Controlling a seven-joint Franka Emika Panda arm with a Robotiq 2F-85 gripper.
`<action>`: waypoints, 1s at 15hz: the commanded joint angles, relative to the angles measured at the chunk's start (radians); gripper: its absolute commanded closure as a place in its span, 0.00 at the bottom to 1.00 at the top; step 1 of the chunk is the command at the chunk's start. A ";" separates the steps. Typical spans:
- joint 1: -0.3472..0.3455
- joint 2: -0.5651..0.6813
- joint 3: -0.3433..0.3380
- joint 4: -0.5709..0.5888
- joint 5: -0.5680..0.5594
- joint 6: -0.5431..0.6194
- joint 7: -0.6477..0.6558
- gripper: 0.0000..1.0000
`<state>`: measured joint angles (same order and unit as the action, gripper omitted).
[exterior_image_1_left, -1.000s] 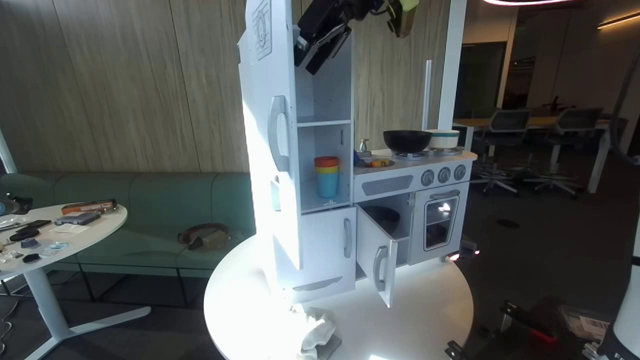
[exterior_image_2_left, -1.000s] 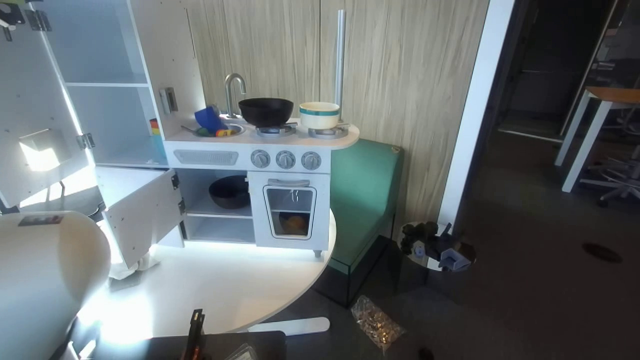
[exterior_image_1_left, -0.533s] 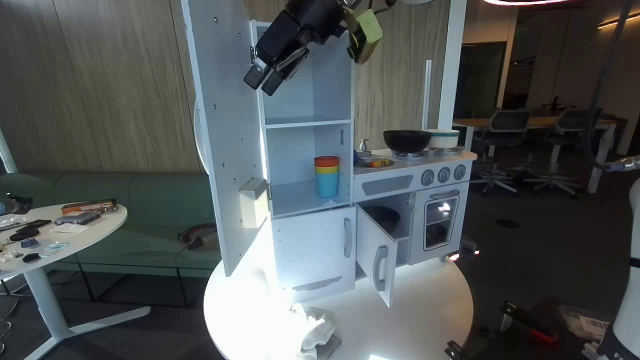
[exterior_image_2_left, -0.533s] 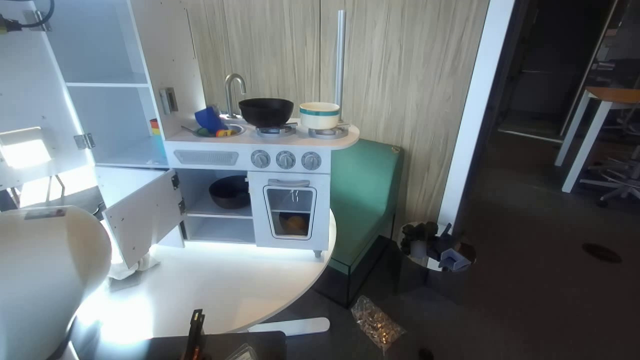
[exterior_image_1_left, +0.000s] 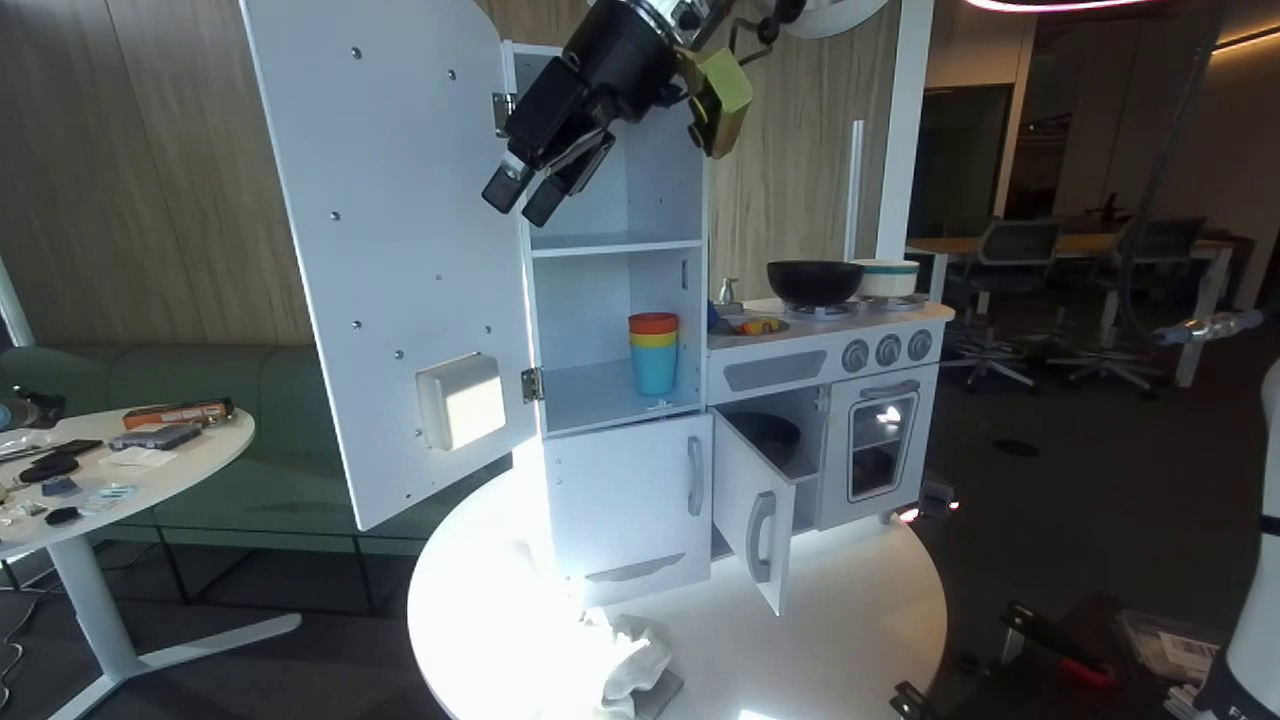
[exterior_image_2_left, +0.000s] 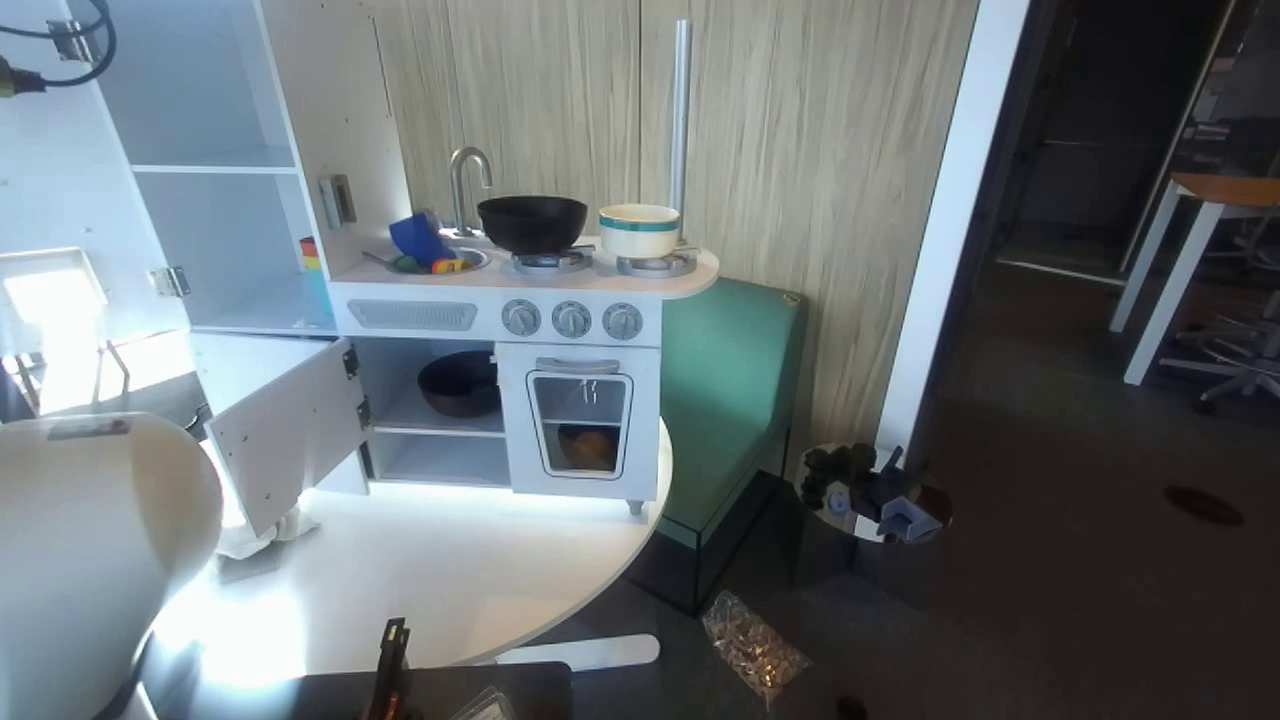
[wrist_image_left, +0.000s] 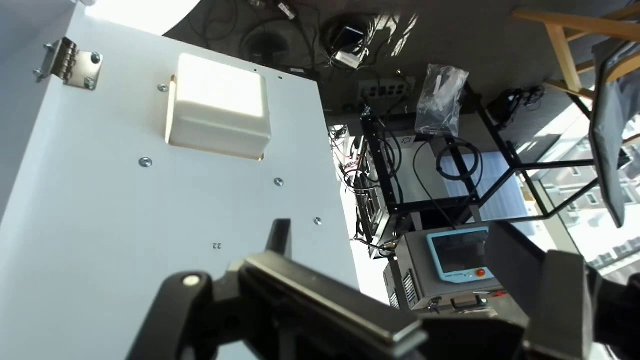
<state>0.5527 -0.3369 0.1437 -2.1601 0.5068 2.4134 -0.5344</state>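
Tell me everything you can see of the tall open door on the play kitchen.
The tall door is a flat, pale grey-white panel, like painted board, curved at the top near its hinged side. It stands upright and wide open, inner face showing. Two metal hinges join it to the cabinet. Screws dot that face, and a boxy white bin is mounted low on it, catching light. In an exterior view, the open claw overlaps its hinged edge; contact is unclear.
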 joint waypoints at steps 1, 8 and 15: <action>-0.019 0.001 0.018 0.002 0.007 -0.004 -0.003 0.00; -0.061 -0.024 0.065 -0.067 -0.063 -0.043 0.126 0.00; -0.080 -0.206 0.134 -0.378 -0.185 0.027 0.333 0.00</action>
<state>0.4562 -0.4388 0.2619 -2.4157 0.3124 2.3846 -0.2395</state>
